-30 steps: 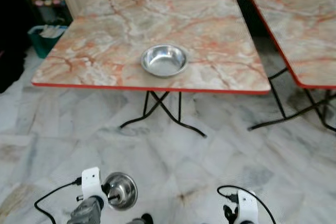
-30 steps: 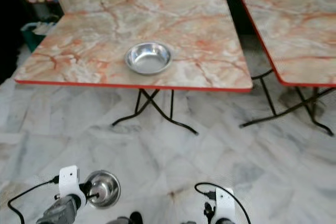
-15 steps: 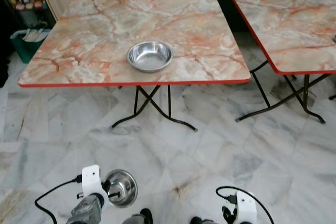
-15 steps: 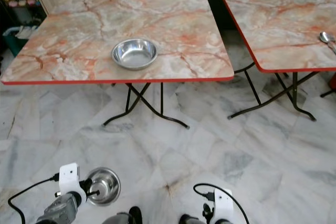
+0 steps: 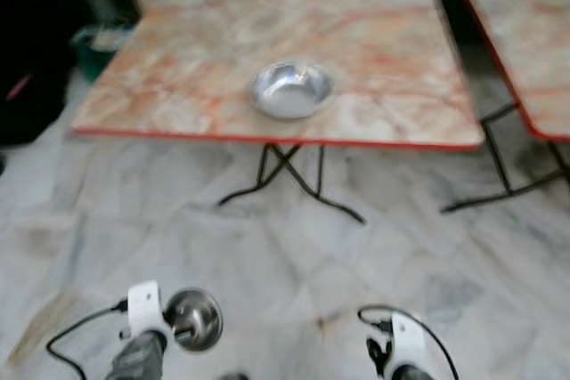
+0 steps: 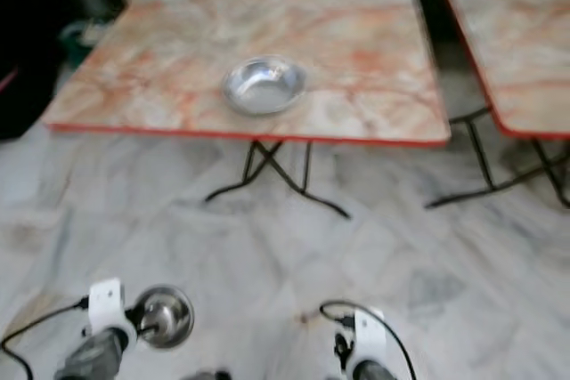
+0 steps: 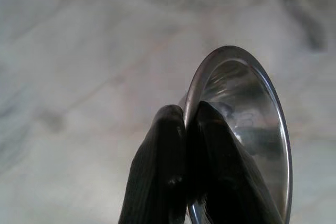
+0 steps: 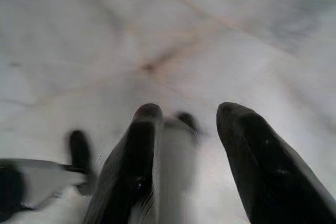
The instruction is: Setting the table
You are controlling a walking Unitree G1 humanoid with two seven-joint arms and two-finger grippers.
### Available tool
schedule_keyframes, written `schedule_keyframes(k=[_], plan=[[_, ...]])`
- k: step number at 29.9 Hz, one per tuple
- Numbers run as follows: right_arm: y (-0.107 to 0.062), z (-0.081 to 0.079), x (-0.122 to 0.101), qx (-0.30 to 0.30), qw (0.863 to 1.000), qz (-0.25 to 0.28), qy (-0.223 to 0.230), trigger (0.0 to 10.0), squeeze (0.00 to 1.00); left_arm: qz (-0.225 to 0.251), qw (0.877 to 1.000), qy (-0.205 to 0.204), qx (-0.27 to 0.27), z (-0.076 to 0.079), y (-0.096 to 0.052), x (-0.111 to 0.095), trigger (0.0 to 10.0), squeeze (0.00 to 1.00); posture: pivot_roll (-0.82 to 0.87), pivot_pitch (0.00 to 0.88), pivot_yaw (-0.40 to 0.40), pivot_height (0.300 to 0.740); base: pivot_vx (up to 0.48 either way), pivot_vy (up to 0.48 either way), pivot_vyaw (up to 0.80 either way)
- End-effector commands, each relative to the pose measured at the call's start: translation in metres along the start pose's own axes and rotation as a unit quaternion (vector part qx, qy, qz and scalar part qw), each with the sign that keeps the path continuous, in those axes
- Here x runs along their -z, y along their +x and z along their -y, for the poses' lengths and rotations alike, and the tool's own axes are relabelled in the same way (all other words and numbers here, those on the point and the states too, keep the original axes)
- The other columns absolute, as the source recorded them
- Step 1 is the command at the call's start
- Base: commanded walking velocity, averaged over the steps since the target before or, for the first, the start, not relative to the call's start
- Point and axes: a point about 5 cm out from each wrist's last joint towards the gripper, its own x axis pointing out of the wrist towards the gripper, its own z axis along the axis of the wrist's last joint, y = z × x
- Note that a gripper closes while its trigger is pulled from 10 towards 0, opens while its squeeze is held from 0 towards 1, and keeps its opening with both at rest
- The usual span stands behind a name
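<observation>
Marble table [image 5: 178, 86] bears round steel bowl [image 5: 291, 90]; left claw [image 7: 185, 116] pinches shiny steel bowl [image 7: 247, 129]

Table [image 5: 178, 86] ahead, with a bowl [image 5: 291, 90] on it near its front edge. Second table [image 5: 525, 33] just beside it, to the right. Left gripper [image 7: 185, 116] low at left, pinching the rim of a second bowl [image 7: 252, 135]; right gripper [image 8: 186, 116] low at right, above the floor [image 5: 267, 255].
</observation>
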Motion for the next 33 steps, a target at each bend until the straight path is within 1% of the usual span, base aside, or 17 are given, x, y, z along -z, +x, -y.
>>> schedule_keyframes(k=[1, 8, 15, 17, 21, 23, 27, 28, 29, 30, 31, 33], plan=[[0.001, -0.003, -0.001, -0.002, 1.0, -0.001, 0.004, 10.0, 0.0, -0.015, 1.0, 0.008, -0.01, -0.009, -0.004, 0.009, 10.0, 0.0, -0.04, 0.133, 0.013, 0.74, 0.304, 0.0, 0.0], [0.001, -0.003, -0.001, -0.003, 1.0, -0.002, 0.004, 10.0, 0.0, -0.01, 1.0, 0.01, -0.007, -0.007, -0.003, 0.007, 10.0, 0.0, -0.04, 0.126, 0.011, 0.74, 0.303, 0.0, 0.0], [0.001, -0.005, -0.002, -0.007, 1.0, -0.002, 0.002, 10.0, 0.0, -0.003, 1.0, 0.01, -0.008, -0.006, -0.003, 0.005, 10.0, 0.0, -0.04, 0.136, 0.008, 0.74, 0.304, 0.0, 0.0], [0.002, -0.005, -0.002, -0.008, 1.0, -0.003, 0.001, 10.0, 0.0, 0.0, 1.0, 0.009, -0.011, -0.006, -0.003, 0.004, 10.0, 0.0, -0.03, 0.138, 0.006, 0.74, 0.3, 0.0, 0.0], [0.002, -0.007, -0.002, -0.011, 1.0, -0.005, 0.0, 10.0, 0.0, 0.01, 0.999, 0.008, -0.032, -0.011, -0.003, 0.0, 10.0, 0.0, -0.03, 0.14, 0.005, 0.74, 0.0, 0.0, 0.0], [0.002, -0.007, -0.002, -0.011, 1.0, -0.006, 0.0, 10.0, 0.0, 0.02, 0.999, 0.009, -0.048, -0.016, -0.003, -0.004, 10.0, 0.0, -0.03, 0.14, 0.007, 0.74, 0.0, 0.0, 0.0], [0.002, -0.007, -0.001, -0.01, 1.0, -0.006, 0.001, 10.0, 0.0, 0.06, 0.994, -0.009, -0.093, -0.029, -0.005, -0.015, 10.0, 0.0, -0.03, 0.147, 0.006, 0.74, 0.0, 0.0, 0.0], [0.002, -0.007, -0.001, -0.01, 1.0, -0.006, 0.0, 10.0, 0.0, 0.062, 0.993, -0.003, -0.102, -0.031, -0.005, -0.016, 10.0, 0.0, -0.03, 0.147, 0.006, 0.74, 0.0, 0.0, 0.0], [0.002, -0.006, -0.001, -0.01, 1.0, -0.006, -0.001, 10.0, 0.0, 0.076, 0.989, 0.007, -0.129, -0.037, -0.007, -0.02, 10.0, 0.0, -0.03, 0.149, 0.006, 0.74, 0.0, 0.0, 0.0], [0.002, -0.006, -0.001, -0.01, 1.0, -0.007, -0.001, 10.0, 0.0, 0.085, 0.985, 0.009, -0.151, -0.043, -0.008, -0.022, 10.0, 0.0, -0.02, 0.151, 0.006, 0.74, 0.0, 0.0, 0.0], [0.002, -0.006, -0.001, -0.01, 1.0, -0.007, -0.001, 10.0, 0.0, 0.089, 0.982, 0.009, -0.166, -0.046, -0.009, -0.024, 10.0, 0.0, -0.02, 0.152, 0.006, 0.74, 0.0, 0.0, 0.0], [0.002, -0.007, -0.001, -0.01, 1.0, -0.007, -0.001, 10.0, 0.0, 0.104, 0.971, 0.001, -0.216, -0.06, -0.013, -0.03, 10.0, 0.0, -0.02, 0.153, 0.006, 0.74, 0.0, 0.0, 0.0]])
